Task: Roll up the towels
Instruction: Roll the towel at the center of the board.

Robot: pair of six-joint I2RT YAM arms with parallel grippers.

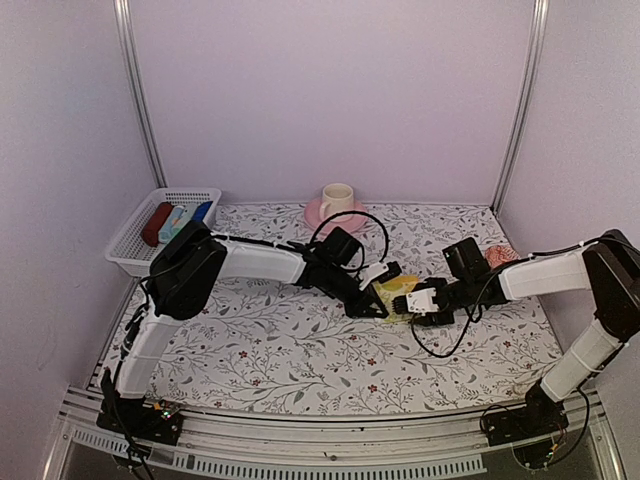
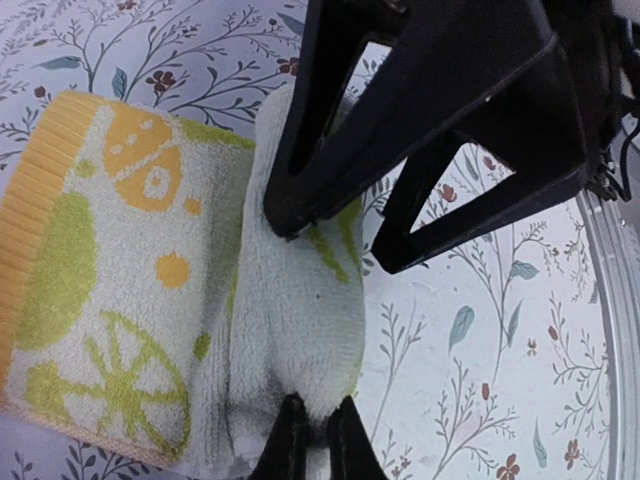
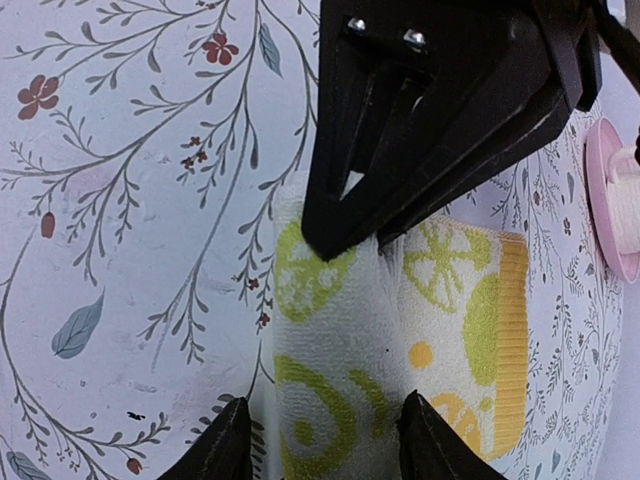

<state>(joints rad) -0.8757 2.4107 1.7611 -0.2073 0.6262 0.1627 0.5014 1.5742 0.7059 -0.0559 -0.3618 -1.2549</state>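
- Find the yellow towel (image 1: 398, 296) near mid-bench, a little toward the right edge, roughly halfway between the near and far edges.
- Note it part-rolled: the roll (image 2: 300, 330) lying against the flat remainder, which ends in the ribbed hem (image 3: 512, 330).
- See the left gripper (image 2: 317, 445) clenched on one end of the roll, tips nearly together with cloth pinched between.
- See the right gripper (image 3: 325, 440) spread wide, straddling the opposite end with no clear squeeze.
- Judged step: turning the roll onward over the flat part toward the hem.
- Close the right jaws gently first, so both ends turn together.
- Advance both ends evenly, or risk a cone-shaped roll.
- Press low against the bench while turning; soft cloth, likely to spring loose.
- Expect nothing on the green towel: lying in the white basket at the left.
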